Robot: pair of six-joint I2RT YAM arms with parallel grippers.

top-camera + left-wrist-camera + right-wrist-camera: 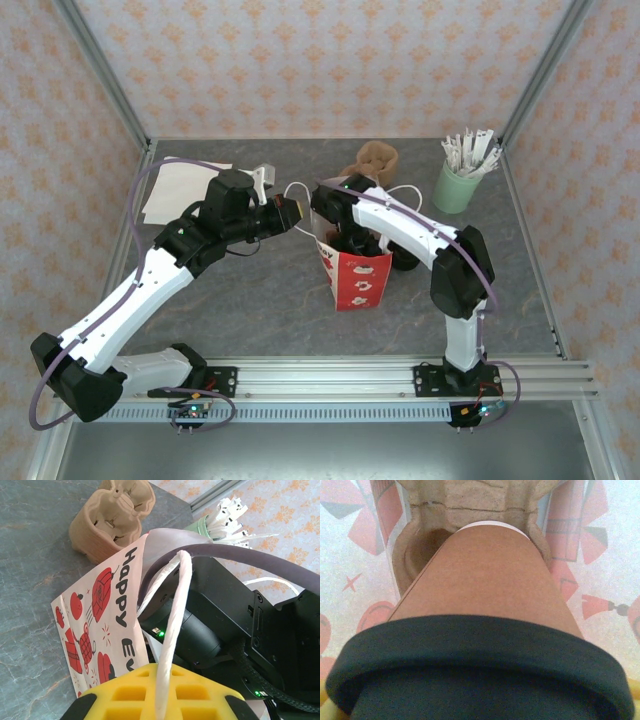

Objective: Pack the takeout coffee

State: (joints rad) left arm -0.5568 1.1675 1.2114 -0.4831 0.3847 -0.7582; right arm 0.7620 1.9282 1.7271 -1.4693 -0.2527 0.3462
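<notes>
From above, the left gripper [290,210] sits just left of centre, closed on the white cord handle [297,190] of the red-and-white bag [357,280], which stands upright mid-table. The right arm [410,228] bends in from the right, and the right gripper [345,235] goes down into the bag's open top. A stack of moulded-pulp trays [376,158] stands behind the bag, a mint-green cup [455,186] of wrapped sticks is at the upper right, and a white sheet [185,190] lies at the upper left.

In the left wrist view, the gripper [162,682] is a yellow block at the bottom edge with the handle [175,610] pinched along its middle. The bag's printed side [100,625] is on the left.

In the right wrist view, the takeout coffee [480,580] stretches up the frame's centre, its far end seated in a pulp holder [470,500] inside the bag [600,555]. Yellow fingers [325,706] show at the lower corners; I cannot tell whether they clamp the cup.
</notes>
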